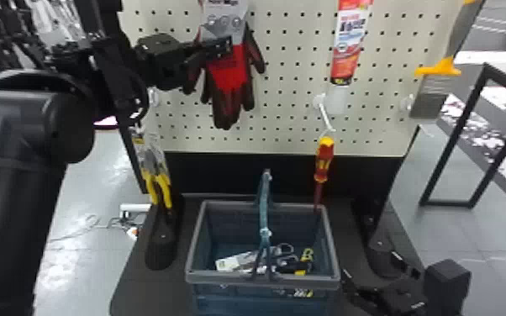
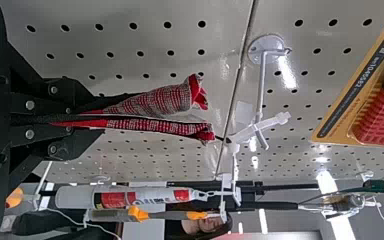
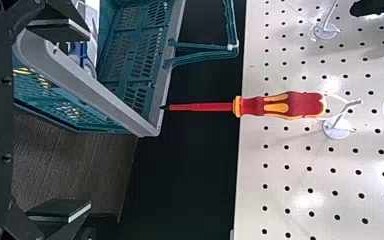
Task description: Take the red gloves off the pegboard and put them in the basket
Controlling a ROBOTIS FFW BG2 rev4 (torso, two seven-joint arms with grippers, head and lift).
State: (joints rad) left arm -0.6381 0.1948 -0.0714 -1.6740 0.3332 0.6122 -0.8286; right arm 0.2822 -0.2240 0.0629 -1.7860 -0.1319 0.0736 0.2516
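We judge the step in hand to be the unhooking of the gloves, with their transfer still to be done. Nearest, low on the right, the right gripper (image 3: 88, 121) waits with its fingers wide apart and nothing between them, beside the basket (image 1: 214, 277), which already holds other goods. Farther off, in front of the pegboard (image 1: 290, 113), the left gripper (image 2: 100, 116) is narrowed on the gloves (image 1: 227, 75); we see their cloth pinched between its two fingers, the cuffs projecting past the tips, and the glove fingers hanging down below the grip. Just beyond the cuffs lies the white hook (image 2: 255, 129); we cannot tell whether the gloves are wholly free of it. The next move, in our judgement, calls for drawing them clear of the hook, then lowering them past the basket's raised handle before release.
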